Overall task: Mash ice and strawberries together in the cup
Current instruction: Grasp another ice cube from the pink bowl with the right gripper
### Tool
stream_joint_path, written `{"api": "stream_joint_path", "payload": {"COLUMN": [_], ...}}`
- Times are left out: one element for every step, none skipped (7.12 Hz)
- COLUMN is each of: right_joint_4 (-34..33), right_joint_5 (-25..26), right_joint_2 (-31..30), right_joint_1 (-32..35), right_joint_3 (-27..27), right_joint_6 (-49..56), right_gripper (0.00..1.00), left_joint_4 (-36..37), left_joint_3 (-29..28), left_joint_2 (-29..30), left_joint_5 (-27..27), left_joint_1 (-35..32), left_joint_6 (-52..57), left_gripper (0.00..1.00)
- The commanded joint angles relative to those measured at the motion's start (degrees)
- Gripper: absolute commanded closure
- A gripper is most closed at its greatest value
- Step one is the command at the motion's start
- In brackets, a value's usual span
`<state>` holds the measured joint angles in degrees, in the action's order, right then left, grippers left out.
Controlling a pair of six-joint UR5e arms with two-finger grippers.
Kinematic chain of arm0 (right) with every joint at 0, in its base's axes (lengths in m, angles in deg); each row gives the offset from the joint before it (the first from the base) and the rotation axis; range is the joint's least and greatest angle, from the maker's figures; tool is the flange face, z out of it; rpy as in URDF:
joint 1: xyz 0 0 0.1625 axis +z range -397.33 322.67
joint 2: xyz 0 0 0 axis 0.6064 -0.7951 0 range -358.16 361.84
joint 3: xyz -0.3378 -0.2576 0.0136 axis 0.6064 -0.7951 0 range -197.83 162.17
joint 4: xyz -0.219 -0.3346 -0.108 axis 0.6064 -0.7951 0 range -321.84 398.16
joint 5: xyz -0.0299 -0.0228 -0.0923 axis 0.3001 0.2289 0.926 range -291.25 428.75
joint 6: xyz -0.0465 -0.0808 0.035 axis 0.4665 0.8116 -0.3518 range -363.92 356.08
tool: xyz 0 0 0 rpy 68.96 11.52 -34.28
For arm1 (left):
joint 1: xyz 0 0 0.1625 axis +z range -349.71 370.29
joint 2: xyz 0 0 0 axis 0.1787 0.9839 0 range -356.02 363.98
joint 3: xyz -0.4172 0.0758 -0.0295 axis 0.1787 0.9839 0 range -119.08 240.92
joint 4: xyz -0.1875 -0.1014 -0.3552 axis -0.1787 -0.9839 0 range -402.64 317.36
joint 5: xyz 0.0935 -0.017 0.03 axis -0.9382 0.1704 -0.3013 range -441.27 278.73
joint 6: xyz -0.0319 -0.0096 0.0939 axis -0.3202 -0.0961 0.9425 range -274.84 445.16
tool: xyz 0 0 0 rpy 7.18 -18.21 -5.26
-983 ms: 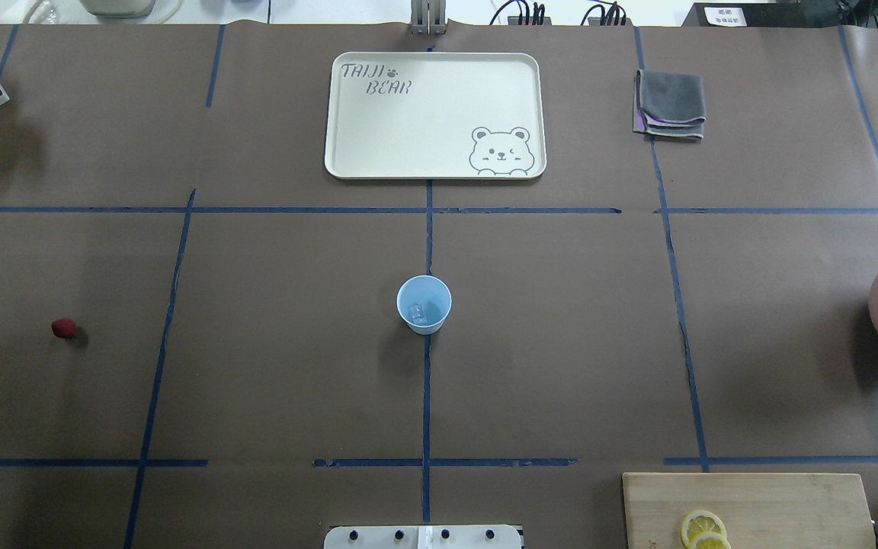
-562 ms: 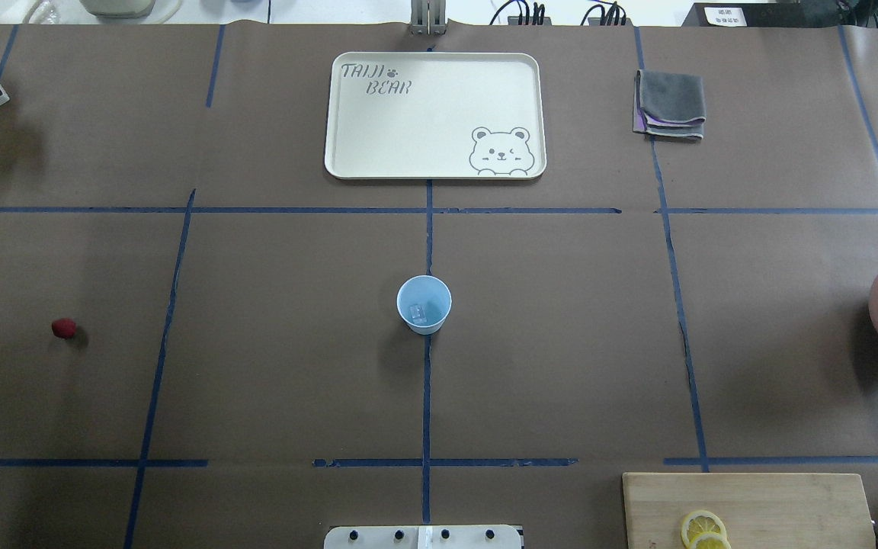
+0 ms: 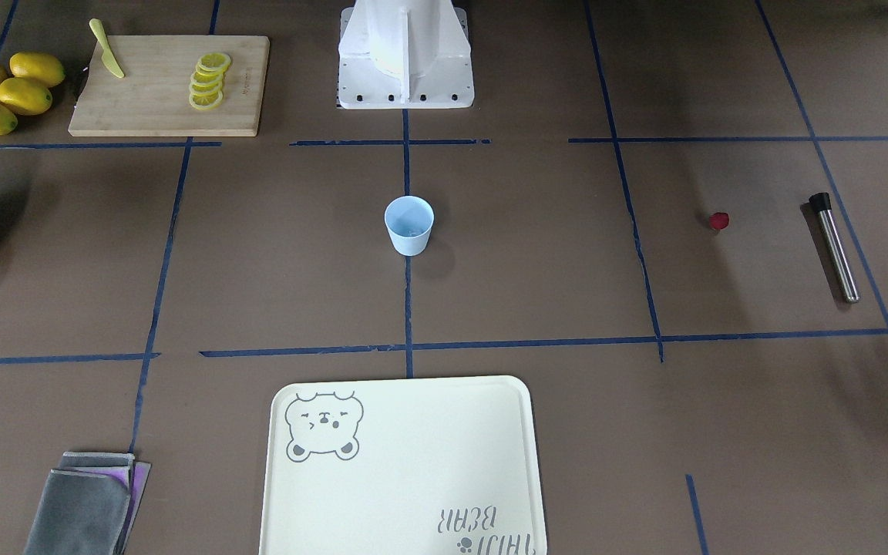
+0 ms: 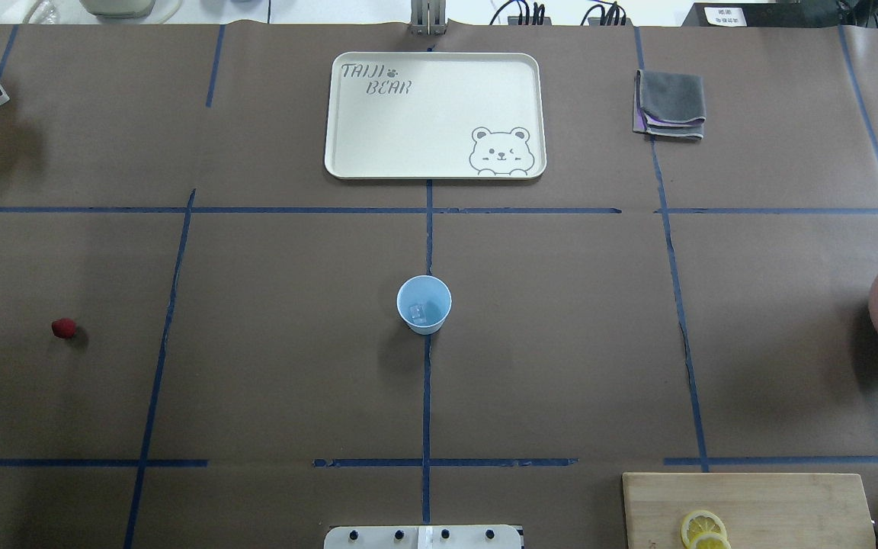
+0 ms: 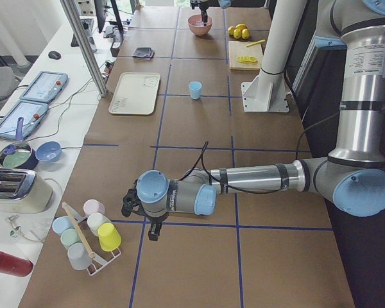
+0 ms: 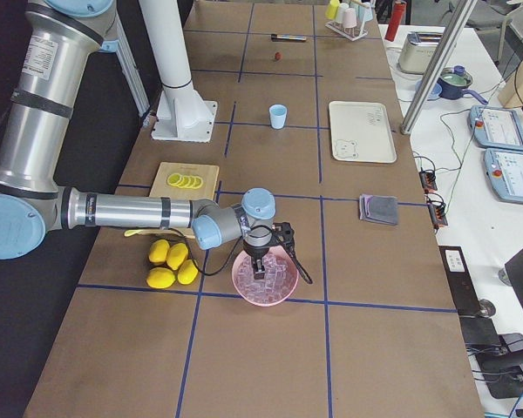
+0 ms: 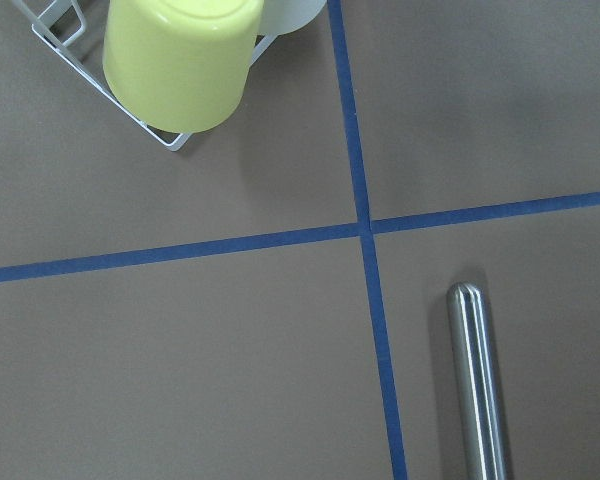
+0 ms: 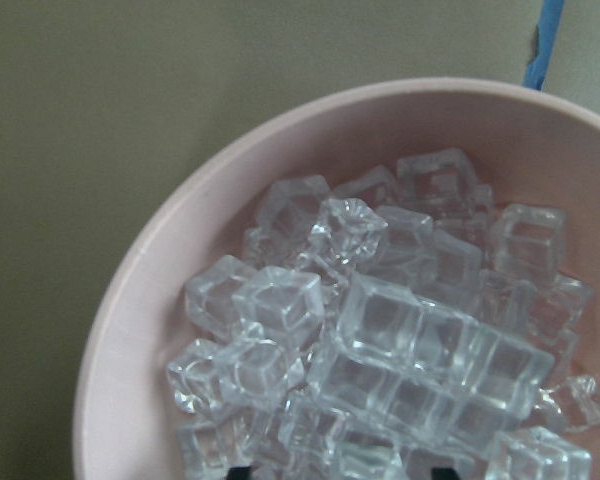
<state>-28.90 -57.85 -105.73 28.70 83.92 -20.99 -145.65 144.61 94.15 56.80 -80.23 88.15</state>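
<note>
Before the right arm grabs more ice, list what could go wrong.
1. The ice lies heaped and glassy in the pink bowl; a pinch may slip or flick cubes over the rim.
2. The cup is small and stands far from that bowl; a cube could drop on the way or tip it.
3. The strawberry lies loose and may roll when touched.

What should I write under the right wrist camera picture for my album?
A pink bowl heaped with clear ice cubes, seen close from above.
</note>
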Motion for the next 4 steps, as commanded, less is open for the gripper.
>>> {"api": "stream_joint_path", "payload": {"right_joint_4": [0.0,0.0,0.0,0.0], "right_joint_5": [0.3,0.4,0.4,1.1], "right_joint_2": [0.1,0.1,0.1,0.1], "right_joint_1": [0.0,0.0,0.0,0.1], "right_joint_3": [0.0,0.0,0.0,0.2], "right_joint_6": [0.0,0.1,0.1,0.1], "right_gripper": [0.91,0.97,0.97,0.97], "left_joint_4": [0.0,0.0,0.0,0.0], "left_joint_3": [0.0,0.0,0.1,0.2], "left_joint_2": [0.0,0.0,0.0,0.0], "left_joint_5": [0.0,0.0,0.0,0.0], "left_joint_1": [0.0,0.0,0.0,0.0], "left_joint_6": [0.0,0.0,0.0,0.0], "left_gripper": [0.0,0.0,0.0,0.0]}}
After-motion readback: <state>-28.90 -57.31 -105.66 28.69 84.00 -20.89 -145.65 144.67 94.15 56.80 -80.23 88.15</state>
